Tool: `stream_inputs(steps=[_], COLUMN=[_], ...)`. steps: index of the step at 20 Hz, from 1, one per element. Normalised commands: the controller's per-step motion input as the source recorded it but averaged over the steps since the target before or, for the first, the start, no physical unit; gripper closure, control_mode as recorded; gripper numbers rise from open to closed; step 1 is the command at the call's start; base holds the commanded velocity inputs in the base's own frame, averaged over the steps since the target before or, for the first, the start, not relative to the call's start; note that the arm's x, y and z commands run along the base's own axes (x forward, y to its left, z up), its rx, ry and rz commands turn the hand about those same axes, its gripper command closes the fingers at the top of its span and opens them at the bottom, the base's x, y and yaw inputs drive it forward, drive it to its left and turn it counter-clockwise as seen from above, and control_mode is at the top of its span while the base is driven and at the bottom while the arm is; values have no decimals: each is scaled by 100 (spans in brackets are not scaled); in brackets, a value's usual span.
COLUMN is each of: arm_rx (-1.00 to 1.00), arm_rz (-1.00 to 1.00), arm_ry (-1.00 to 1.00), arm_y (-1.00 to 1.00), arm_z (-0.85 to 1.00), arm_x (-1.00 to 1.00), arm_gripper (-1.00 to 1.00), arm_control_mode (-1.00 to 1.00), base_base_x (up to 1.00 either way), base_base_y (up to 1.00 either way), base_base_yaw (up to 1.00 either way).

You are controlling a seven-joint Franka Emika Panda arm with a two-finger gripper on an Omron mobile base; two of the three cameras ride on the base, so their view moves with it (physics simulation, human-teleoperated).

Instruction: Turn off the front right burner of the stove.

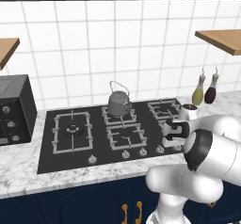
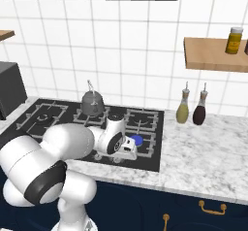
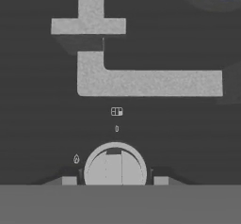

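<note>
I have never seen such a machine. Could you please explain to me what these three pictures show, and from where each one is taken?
All three pictures are computer-rendered views of one kitchen at one moment. The white machine is a robot arm. Two cameras sit behind it: one looks from its left, the other from its right. The third camera sits on the hand, close above the black stove, looking along the tool.

On the stove stand grey grates and a grey kettle. The blue glow beside the arm is the front right burner, which appears lit. Two bottles stand on the marble counter.

In the hand picture, a round silver knob sits between the two finger tips. Whether they touch it cannot be told.
</note>
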Motion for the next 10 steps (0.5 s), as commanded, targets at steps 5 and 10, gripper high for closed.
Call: stream_inputs(steps=[5, 10], arm_rx=[0, 4], arm_rz=[-25, -58], arm_ry=[-3, 0], arm_y=[0, 0], arm_z=[1, 0], arm_x=[-5, 0], arm_gripper=[100, 100], arm_control_mode=[-100, -100], base_base_x=[0, 0], base_base_y=[0, 0], base_base_yaw=[0, 0])
